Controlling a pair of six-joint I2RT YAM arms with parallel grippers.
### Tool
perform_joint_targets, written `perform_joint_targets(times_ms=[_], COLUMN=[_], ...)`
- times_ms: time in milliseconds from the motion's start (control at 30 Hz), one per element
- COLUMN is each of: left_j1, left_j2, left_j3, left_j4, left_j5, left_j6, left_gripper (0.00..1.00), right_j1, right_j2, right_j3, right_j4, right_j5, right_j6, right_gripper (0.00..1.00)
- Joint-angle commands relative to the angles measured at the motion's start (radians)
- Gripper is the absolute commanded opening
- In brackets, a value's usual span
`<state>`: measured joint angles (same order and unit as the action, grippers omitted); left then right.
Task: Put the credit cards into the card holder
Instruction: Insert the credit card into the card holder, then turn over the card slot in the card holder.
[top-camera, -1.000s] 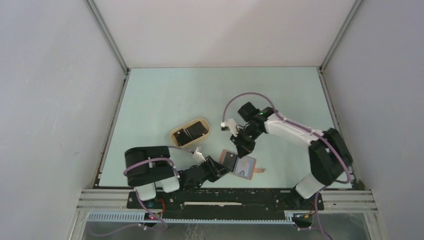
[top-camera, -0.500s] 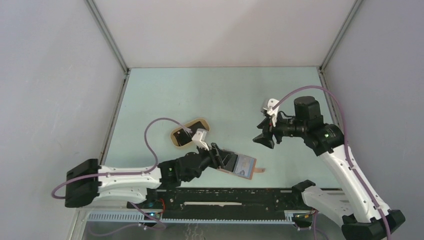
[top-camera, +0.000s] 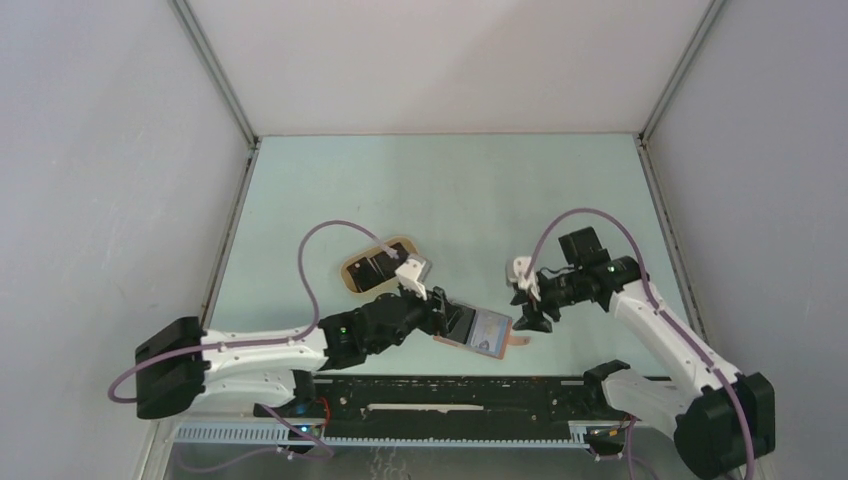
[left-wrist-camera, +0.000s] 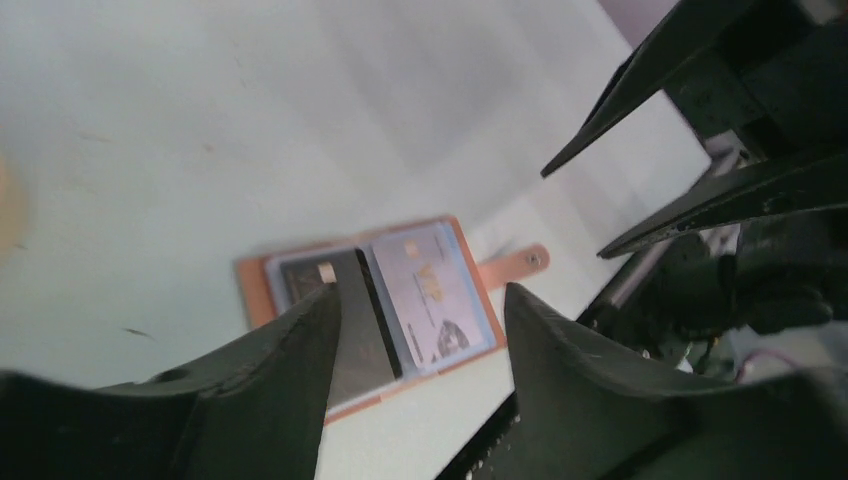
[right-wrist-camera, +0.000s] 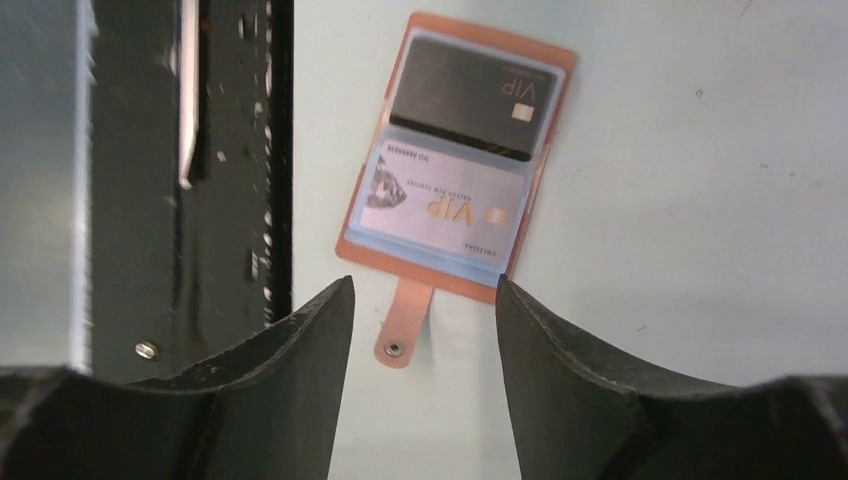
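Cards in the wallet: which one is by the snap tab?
The pale VIP card, right beside the snap tab; the black card sits farther away.

I see my left gripper spread over the open reddish-brown leather card holder. 1 black card, 1 pale card inside.

robot lab cell: grey walls (metal frame), green table
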<state>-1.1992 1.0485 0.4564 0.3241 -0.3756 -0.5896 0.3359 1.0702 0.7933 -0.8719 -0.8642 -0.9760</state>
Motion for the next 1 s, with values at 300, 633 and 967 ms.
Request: perform_joint_targets(times_ms=[300,633,967], left_j1=[0.0,0.002,0.01], left_j2=[0.325,0.481,0.537], left_j3=[0.146,0.179,0.161], left_j4=[-0.012,0.028,0.107], left_j5=[0.054,0.08,0.12], left_j6=[-0.058,-0.066,-0.088], left_gripper=[0.11,0.02,0.01], right_j1=[0.222,0.345,0.399], right_j2=[-0.055,-0.004,0.047], right_j3=[-0.231,-0.291,-0.313], right_j4=[0.327,0.416,0.459], right_j5=[0.239,0.367,0.422], right_j6=[-0.528,-0.558,-0.568], right_gripper=[0.5,0.48,0.47])
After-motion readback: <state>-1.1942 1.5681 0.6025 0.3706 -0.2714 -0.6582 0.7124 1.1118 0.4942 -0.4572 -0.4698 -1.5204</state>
